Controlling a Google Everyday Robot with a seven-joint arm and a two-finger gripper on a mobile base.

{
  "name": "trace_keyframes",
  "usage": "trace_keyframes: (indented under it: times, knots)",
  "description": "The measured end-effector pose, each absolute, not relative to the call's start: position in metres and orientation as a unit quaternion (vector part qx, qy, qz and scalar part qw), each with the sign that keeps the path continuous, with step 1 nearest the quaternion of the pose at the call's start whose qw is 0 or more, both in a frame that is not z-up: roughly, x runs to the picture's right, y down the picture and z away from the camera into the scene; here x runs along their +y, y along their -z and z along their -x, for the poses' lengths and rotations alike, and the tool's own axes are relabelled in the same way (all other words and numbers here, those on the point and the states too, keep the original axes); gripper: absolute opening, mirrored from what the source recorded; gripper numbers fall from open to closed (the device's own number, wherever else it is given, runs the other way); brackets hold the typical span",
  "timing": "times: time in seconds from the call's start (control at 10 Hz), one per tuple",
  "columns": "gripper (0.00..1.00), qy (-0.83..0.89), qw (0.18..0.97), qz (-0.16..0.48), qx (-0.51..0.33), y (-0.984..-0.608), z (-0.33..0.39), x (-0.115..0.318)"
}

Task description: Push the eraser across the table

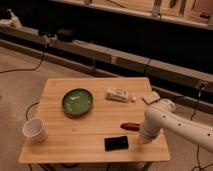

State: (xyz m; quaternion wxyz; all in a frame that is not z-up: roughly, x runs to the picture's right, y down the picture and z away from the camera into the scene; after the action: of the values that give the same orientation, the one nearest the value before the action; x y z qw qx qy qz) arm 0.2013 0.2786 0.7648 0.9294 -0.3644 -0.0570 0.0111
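Note:
The eraser [116, 143] is a flat black block lying near the front edge of the light wooden slatted table [95, 117], right of centre. My gripper [142, 139] is at the end of the white arm, low over the table's front right part, just right of the eraser and a small gap from it. A small reddish-brown oblong thing [130, 126] lies just behind the eraser, next to the arm.
A green bowl [77, 102] sits left of centre. A white cup [35, 130] stands at the front left corner. A white box [117, 94] and a tan piece [151, 97] lie at the back right. Cables run on the floor.

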Motion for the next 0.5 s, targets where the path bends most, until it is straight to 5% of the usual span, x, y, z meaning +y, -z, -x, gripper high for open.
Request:
trace_keyframes:
  times: [0.5]
  knots:
    - [0.02, 0.030, 0.931, 0.356, -0.067, -0.786, -0.177, 0.282]
